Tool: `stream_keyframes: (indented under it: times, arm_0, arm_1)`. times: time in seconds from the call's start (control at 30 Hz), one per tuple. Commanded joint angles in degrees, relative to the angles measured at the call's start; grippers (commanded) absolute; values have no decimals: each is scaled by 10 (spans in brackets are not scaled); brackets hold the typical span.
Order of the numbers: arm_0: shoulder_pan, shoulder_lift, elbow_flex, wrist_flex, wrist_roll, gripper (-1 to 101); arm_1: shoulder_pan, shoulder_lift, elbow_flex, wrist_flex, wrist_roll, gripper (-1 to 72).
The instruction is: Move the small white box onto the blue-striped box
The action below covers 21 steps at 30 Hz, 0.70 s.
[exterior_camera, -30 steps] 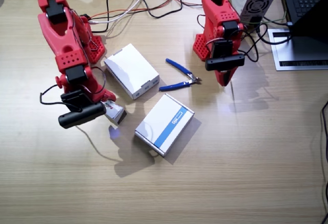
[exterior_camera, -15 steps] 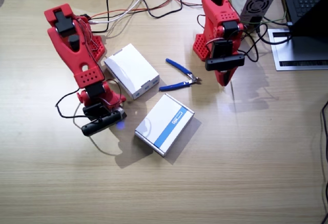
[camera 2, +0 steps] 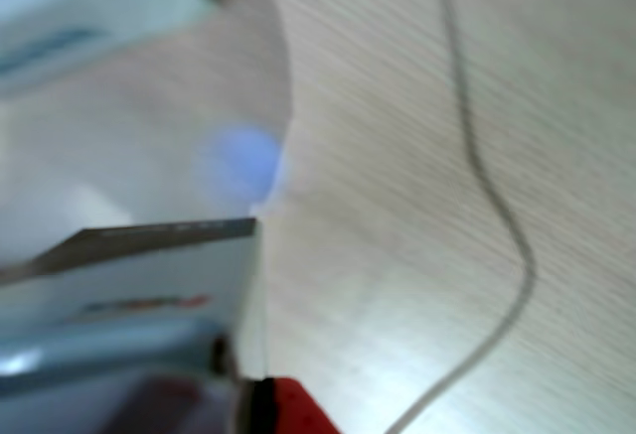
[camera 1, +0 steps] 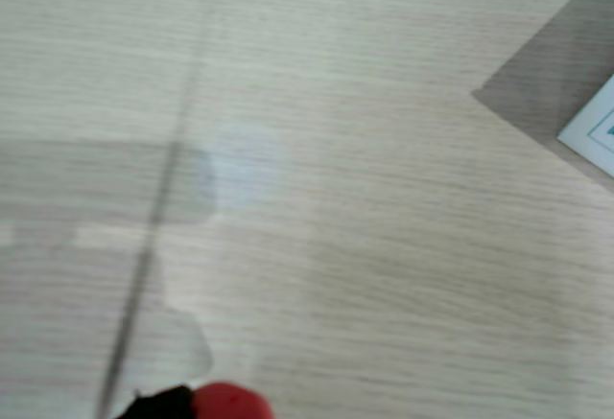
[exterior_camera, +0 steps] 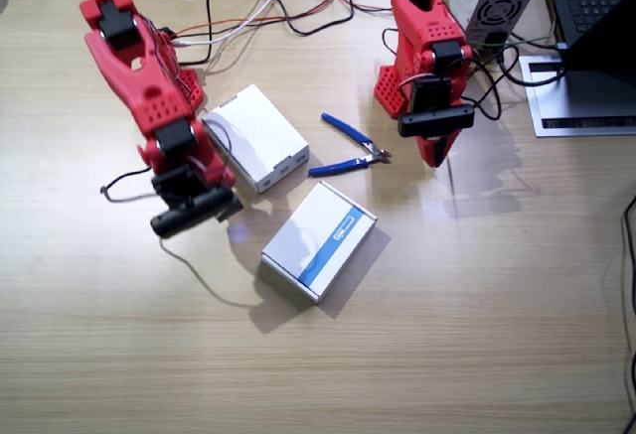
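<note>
One small white box – held in right tool.

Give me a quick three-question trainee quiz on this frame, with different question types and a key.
1. True or false: the blue-striped box already has something resting on top.
2. What lies between the plain white box and the left arm? A) a screwdriver B) blue-handled pliers C) a tape roll
3. Which arm is working at the small white box?

Key: 1 false; 2 B; 3 the right arm.
</note>
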<state>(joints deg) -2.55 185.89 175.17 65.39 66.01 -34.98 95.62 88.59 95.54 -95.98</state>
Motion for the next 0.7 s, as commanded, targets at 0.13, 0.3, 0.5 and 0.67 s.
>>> stream_keyframes:
  times: [0.13, 0.3, 0.5, 0.67]
  arm_0:
    - [16, 17, -10, -16, -19, -1]
    - [16, 17, -10, -11, -31, -1]
    - [20, 17, -10, 9, 20, -1]
    - [29, 17, -10, -6, -11, -1]
  arm_1:
    - [-196, 287, 117, 54, 106, 203]
    - [-314, 230, 139, 14, 189, 211]
    - [-350, 148, 147, -4, 212, 228]
    - [-351, 14, 77, -25, 228, 232]
